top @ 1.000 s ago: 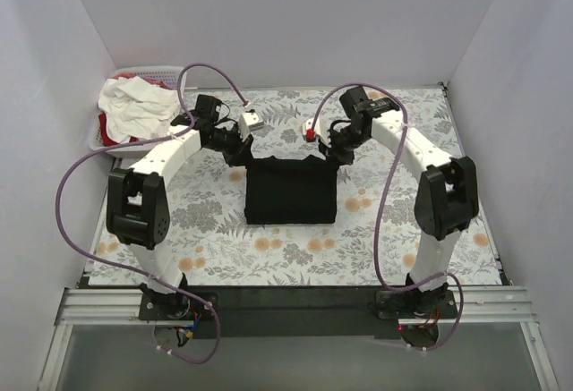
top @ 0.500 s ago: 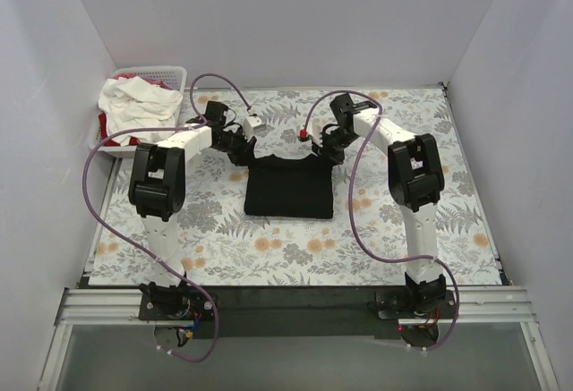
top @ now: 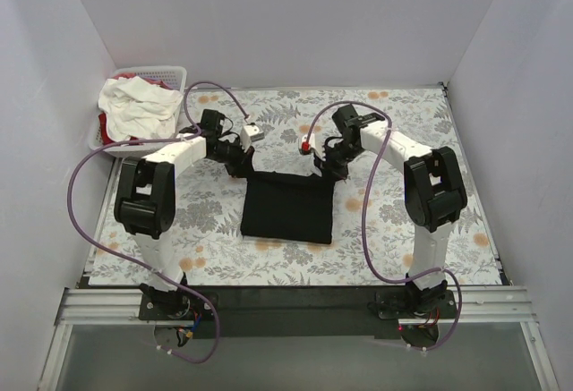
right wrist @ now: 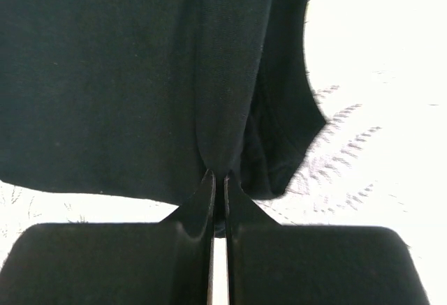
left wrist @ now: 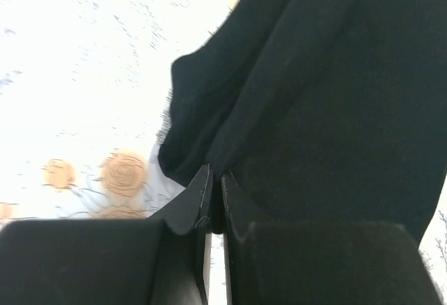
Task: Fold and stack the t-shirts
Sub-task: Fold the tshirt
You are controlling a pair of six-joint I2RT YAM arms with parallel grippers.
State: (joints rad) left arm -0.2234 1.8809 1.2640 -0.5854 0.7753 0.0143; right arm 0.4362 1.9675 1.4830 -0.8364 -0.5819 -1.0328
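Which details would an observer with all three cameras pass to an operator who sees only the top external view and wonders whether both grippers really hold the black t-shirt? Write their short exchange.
Operator: From above, the left gripper covers the far corner of the black t-shirt. Is it gripped?
Observer: Yes. The left wrist camera shows the fingers shut on a bunched fold at the shirt's edge.
Operator: And the right gripper?
Observer: Its wrist camera shows the fingers pinched shut on the fabric, with a crease running up from the tips.
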